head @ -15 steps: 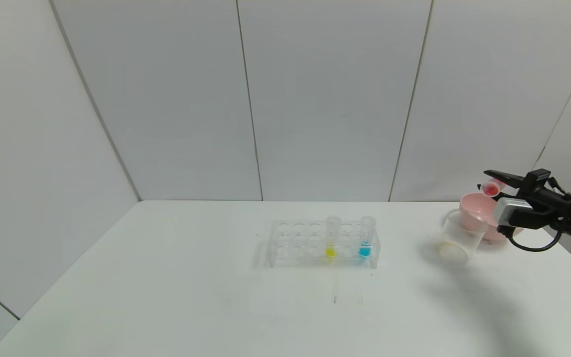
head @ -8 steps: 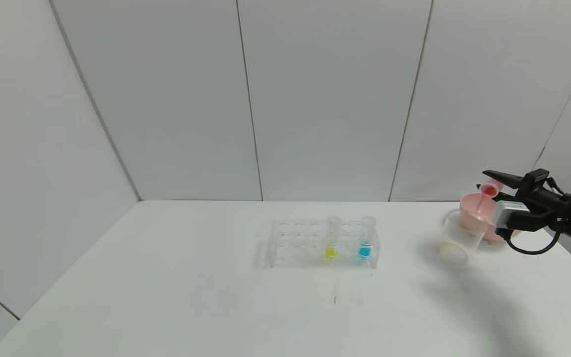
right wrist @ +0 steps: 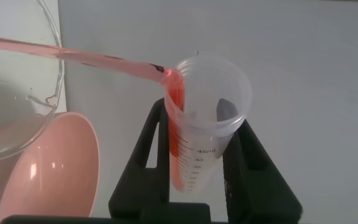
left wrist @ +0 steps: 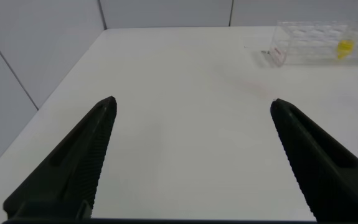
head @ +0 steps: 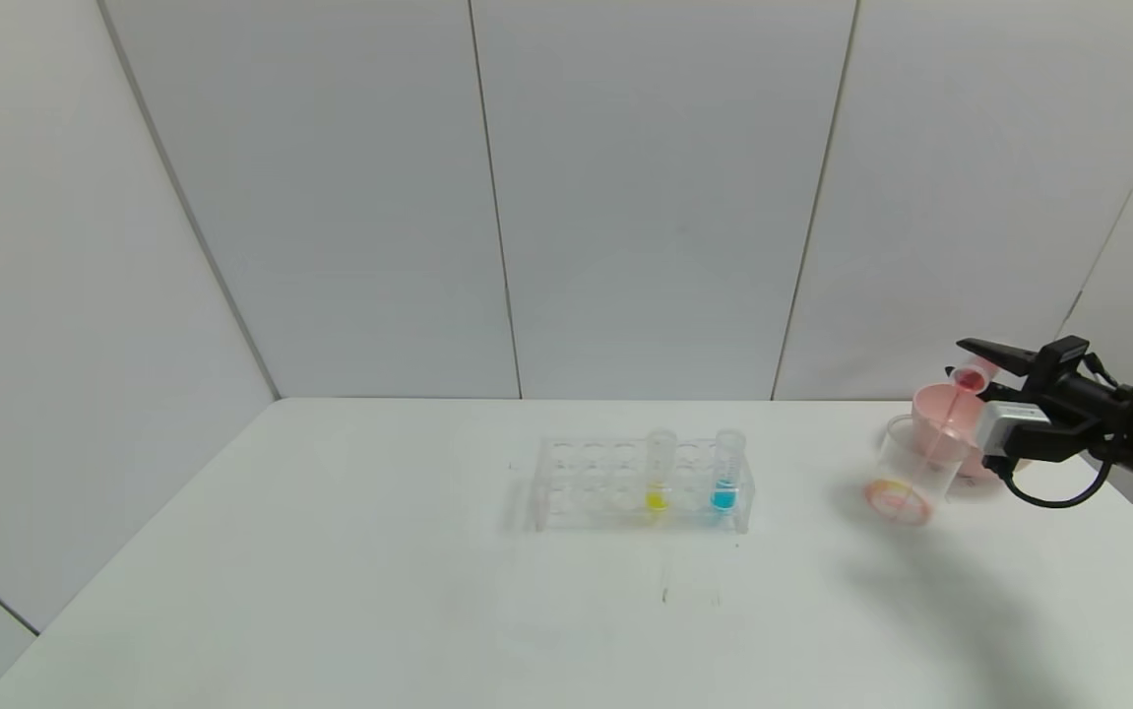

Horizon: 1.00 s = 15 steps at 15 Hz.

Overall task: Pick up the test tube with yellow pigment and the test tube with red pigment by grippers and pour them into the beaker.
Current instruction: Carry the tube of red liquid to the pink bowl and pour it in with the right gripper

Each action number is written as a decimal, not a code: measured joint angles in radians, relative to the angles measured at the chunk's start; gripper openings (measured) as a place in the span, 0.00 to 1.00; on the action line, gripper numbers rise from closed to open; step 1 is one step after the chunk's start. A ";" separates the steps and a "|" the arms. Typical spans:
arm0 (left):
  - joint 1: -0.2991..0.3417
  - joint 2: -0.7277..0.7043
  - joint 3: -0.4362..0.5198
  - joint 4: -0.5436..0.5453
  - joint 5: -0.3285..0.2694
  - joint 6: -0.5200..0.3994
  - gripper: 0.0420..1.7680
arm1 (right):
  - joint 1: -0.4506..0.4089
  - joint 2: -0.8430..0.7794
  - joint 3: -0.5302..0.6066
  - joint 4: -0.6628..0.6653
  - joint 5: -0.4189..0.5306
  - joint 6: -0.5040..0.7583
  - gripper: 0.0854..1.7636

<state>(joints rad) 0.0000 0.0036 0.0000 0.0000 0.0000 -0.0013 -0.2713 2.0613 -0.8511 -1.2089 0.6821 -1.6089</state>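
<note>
Head view shows the right gripper [head: 981, 366] at three o'clock, fingers clenched on the test tube with red pigment [head: 970, 378], tipped, red streaming into the beaker [head: 911, 471]. The left gripper [left wrist: 191, 118] hangs over the surface [head: 379, 591], fingers spread, grasping nothing.

1. Bright, even, diffuse light, seemingly from overhead; white worktop [head: 330, 551] nearly washed out;
2. Soft grey shadow near worktop's right front edge;
3. Rack [head: 640, 484] slightly hazy; right wrist view sharp.

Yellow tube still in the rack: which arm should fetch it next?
Probably left. The left tool is open and empty, facing the rack holding the yellow tube. The right tool is shut on the red tube, pouring into the beaker.
</note>
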 joint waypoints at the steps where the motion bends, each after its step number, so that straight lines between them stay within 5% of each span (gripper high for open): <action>1: 0.000 0.000 0.000 0.000 0.000 0.000 1.00 | 0.000 0.000 -0.002 0.000 0.000 0.000 0.27; 15: 0.000 0.000 0.000 0.000 0.000 0.000 1.00 | 0.000 0.000 -0.019 -0.001 0.004 -0.039 0.27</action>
<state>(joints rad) 0.0000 0.0036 0.0000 0.0000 0.0000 -0.0013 -0.2709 2.0613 -0.8698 -1.2104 0.6860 -1.6477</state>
